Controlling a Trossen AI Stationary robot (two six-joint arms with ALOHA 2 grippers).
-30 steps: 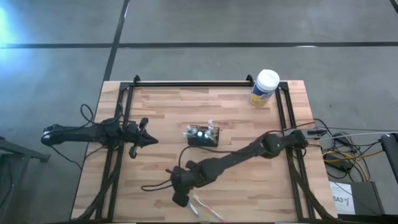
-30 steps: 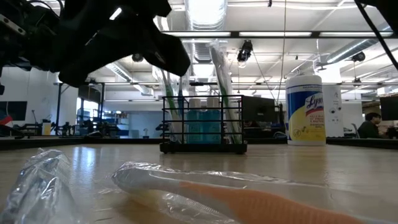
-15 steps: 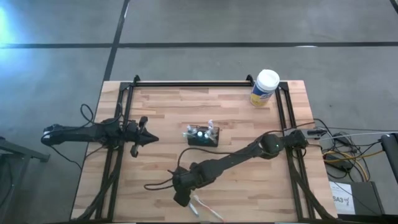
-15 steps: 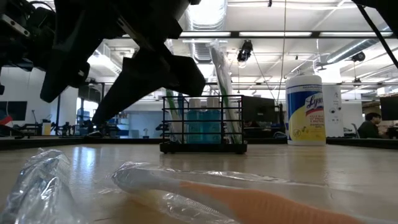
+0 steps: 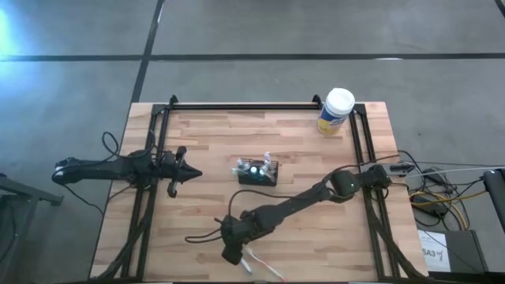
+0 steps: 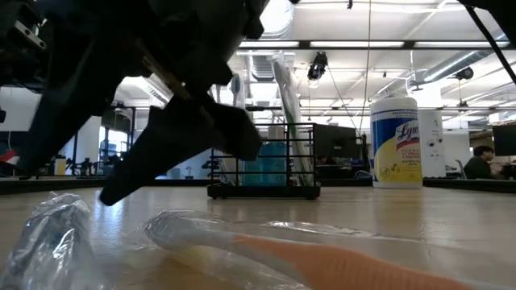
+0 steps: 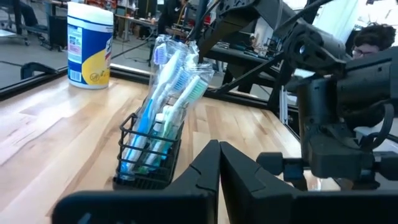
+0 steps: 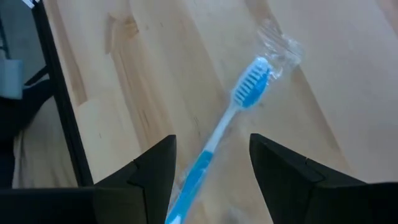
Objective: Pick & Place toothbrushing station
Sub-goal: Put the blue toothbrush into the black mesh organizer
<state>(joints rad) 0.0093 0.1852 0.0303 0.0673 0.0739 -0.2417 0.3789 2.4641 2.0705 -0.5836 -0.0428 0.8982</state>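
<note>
Nearest the front edge I see a toothbrush (image 8: pixel 217 140) lying flat on the pale wood-plank worktop (image 5: pixel 300 150), its blue-and-white handle and white bristles sealed in a crinkled clear plastic wrapper (image 6: pixel 56 234). From the low view a wrapped handle looks orange, so I cannot tell how many brushes lie there. My right gripper (image 8: pixel 208 171) hangs just above the handle, its two blunt black fingers (image 8: pixel 152 165) spread apart on either side of it, released and holding nothing. In the high view that gripper (image 5: pixel 233 251) is at the front of the worktop, with the dark jointed arm stretching back toward the right edge.

Farther in, near the middle of the worktop, stands the station (image 5: pixel 258 172): a low rectangular basket of thin black wire mesh, upright, packed with wrapped toothbrushes that rise well above its rim and small blue tubes. It is well apart from both grippers.

My left gripper (image 5: pixel 189 175) waits at the left side, pointing at the station, its fingers clenched together on nothing.

At the far right corner stands a cylindrical yellow canister (image 5: pixel 336 112) with a white lid.
</note>
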